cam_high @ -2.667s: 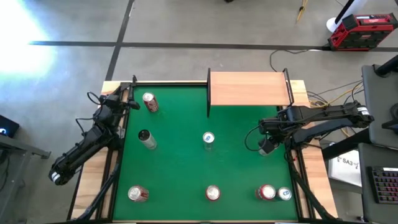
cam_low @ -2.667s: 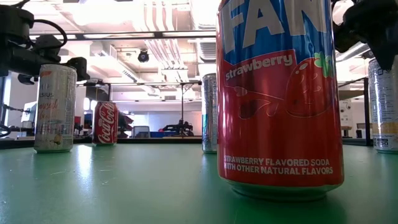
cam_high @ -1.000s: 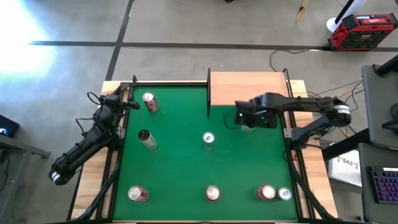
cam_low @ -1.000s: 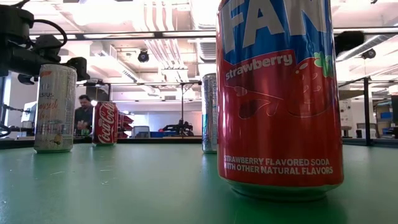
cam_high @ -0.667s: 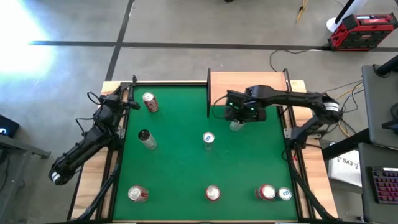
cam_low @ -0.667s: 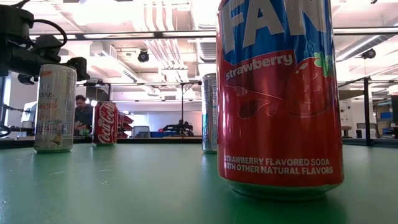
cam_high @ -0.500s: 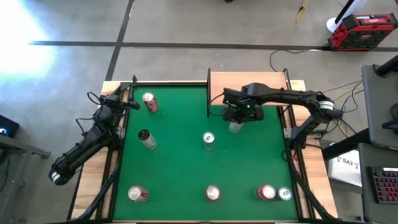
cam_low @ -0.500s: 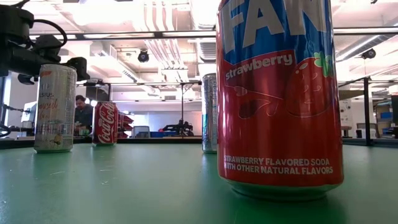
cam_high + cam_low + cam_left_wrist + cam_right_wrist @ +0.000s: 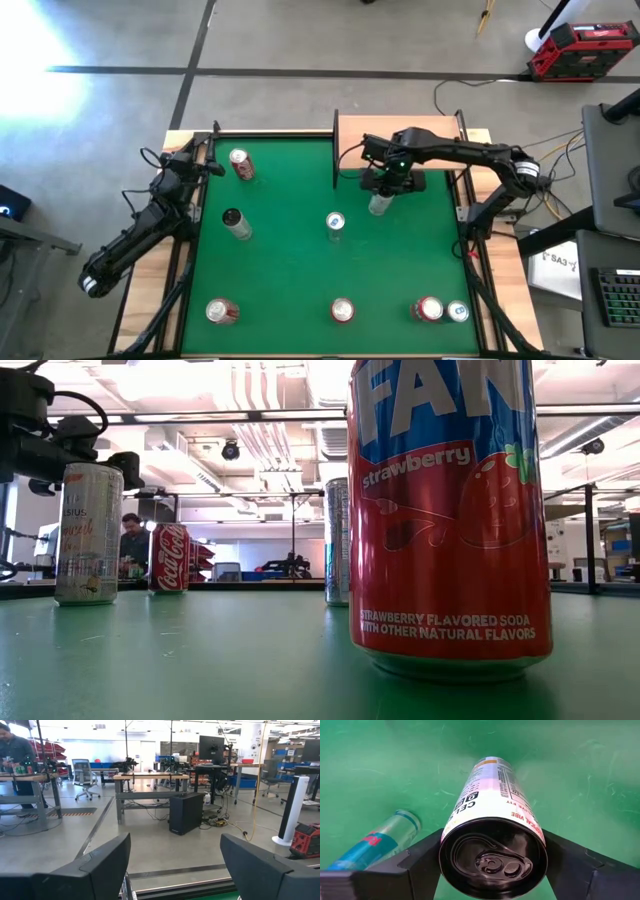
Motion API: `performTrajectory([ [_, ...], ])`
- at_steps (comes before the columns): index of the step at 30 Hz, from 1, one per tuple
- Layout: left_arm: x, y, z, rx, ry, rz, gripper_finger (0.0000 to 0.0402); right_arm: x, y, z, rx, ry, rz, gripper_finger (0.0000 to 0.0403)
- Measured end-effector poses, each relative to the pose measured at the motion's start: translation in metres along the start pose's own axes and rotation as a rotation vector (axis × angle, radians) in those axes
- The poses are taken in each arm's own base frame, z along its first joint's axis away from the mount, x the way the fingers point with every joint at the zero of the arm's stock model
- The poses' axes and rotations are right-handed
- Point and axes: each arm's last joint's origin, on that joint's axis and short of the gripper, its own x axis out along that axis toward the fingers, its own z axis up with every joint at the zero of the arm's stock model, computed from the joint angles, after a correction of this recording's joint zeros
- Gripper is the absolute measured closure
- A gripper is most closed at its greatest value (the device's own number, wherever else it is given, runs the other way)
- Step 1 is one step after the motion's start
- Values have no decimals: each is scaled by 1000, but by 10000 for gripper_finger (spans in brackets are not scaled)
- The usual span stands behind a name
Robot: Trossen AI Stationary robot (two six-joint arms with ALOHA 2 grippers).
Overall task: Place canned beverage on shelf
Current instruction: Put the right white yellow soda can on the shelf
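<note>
Two dark fingers [image 9: 570, 865] of the right gripper [image 9: 381, 197] clasped a slim white can [image 9: 492, 825] above the green tabletop [image 9: 280, 270], beside the tan wooden shelf [image 9: 400, 140]; the left gripper [image 9: 210, 165] waited partly open.

Nearest you in the low view, the big red and blue can [image 9: 450, 520] reads "FAN" in white across its top, cut off by the frame, then "strawberry" on the red band, and lower down "STRAWBERRY FLAVORED SODA WITH OTHER NATURAL FLAVORS".

Farther back, the small red can [image 9: 169, 558] carries the Coca-Cola script running up its side.

The tall pale can [image 9: 88, 534] at left shows letters ending "IUS" and a slanted orange word you can't make out; probably a Celsius, but that is not certain.

In the right wrist view, the white can with the black top [image 9: 492, 810] shows "CEL" beside a QR square, plus fine print too small to read.

The teal can [image 9: 375, 842] beside it has red lettering, unreadable.
</note>
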Motion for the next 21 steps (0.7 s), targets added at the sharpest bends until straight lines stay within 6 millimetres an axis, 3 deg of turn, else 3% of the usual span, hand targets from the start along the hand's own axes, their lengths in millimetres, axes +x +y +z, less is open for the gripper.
performTrajectory([
  [14,0,0,0,0,0,0,108,1,-4,-5,-45,-9,-61,117],
  [21,0,0,0,0,0,0,108,1,-2,-8,-54,-9,-63,91],
])
